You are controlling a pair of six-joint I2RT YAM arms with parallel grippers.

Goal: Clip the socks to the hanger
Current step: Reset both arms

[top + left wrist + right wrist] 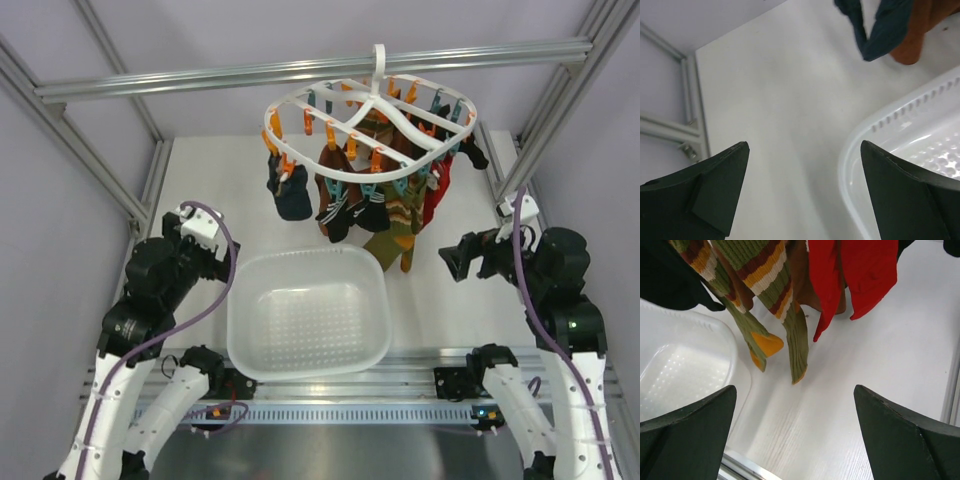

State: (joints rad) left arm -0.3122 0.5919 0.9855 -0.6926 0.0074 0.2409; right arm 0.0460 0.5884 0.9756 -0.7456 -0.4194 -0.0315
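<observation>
Ahead of right end effector hang socks.

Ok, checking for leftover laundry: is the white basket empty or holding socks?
Empty: in the top view the basket shows only its bare perforated floor, and nothing lies inside it.

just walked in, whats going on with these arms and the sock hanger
Two robot arms are on a sock-clipping job, and it looks about done. The red socks hang from the right side of the white hanger, beside green striped socks and dark socks. The left tool and right tool are both open and hold nothing, one either side of the white basket, which shows no socks inside.
</observation>
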